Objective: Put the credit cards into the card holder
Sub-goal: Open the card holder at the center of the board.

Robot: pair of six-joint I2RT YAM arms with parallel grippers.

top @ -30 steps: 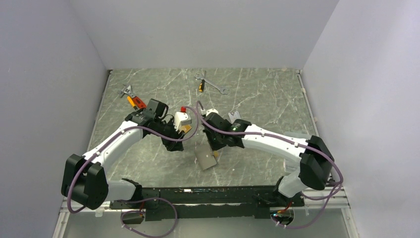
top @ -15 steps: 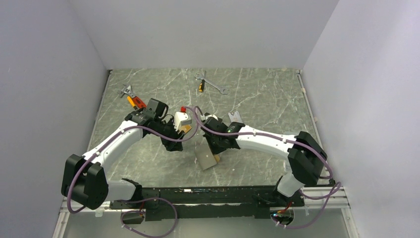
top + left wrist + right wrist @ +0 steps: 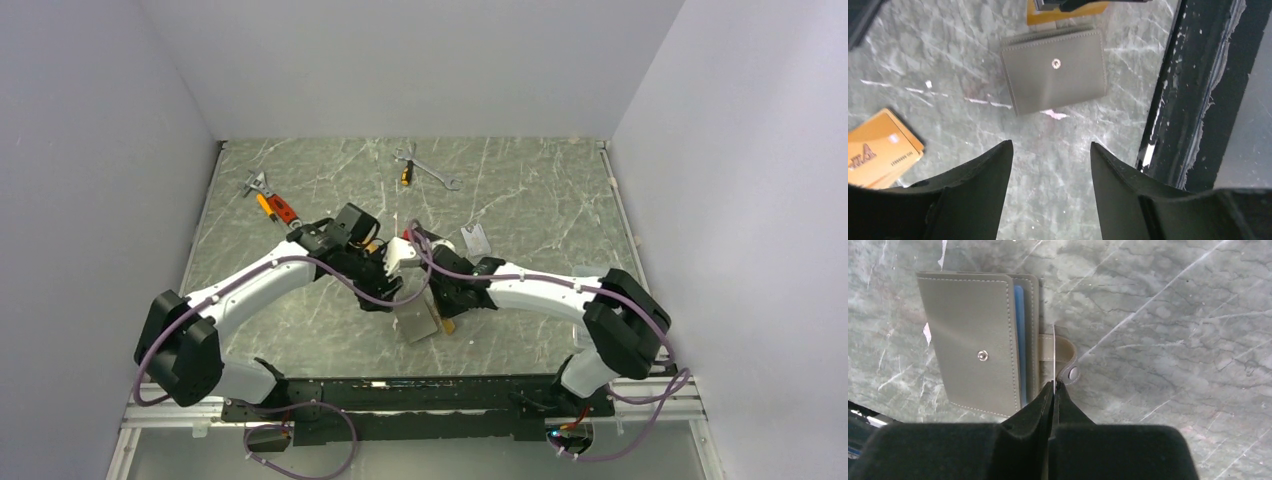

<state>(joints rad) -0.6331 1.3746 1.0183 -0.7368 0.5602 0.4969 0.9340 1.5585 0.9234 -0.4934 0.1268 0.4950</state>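
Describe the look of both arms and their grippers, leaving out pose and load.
The left arm and right arm have white link shells, bulky black joint housings and looping purple-grey cables. The left gripper and right gripper have matte black, tapered fingers.

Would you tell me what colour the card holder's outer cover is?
Taupe-grey card holder, clearest in the left wrist view.
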